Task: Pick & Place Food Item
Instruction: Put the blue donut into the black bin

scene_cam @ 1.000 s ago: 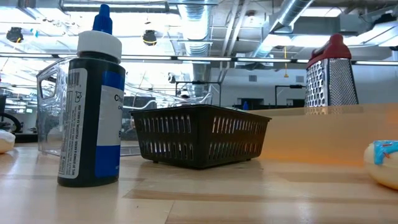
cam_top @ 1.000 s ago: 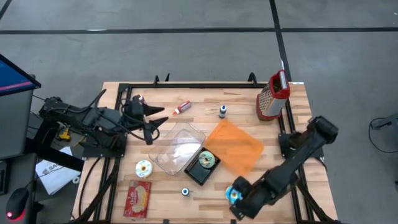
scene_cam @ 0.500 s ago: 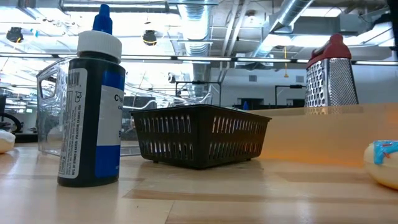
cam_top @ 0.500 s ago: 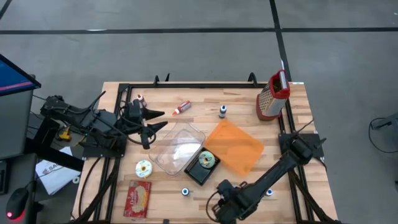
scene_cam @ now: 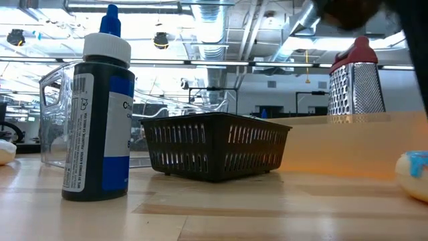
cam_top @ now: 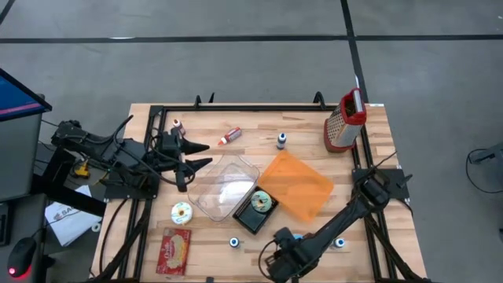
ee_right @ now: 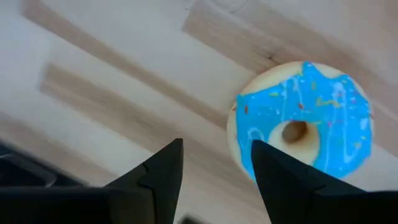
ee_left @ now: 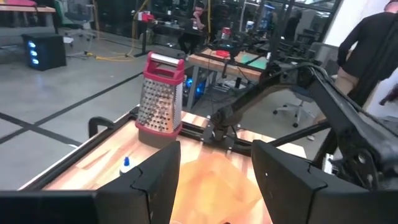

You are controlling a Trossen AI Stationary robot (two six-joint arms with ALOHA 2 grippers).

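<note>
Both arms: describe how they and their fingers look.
Left arm and right arm are matte black, built of jointed tubular links, with thin dark cables looping alongside. The fingers are flat, angular black plates; the right gripper's fingers look identical. No markings show.
</note>
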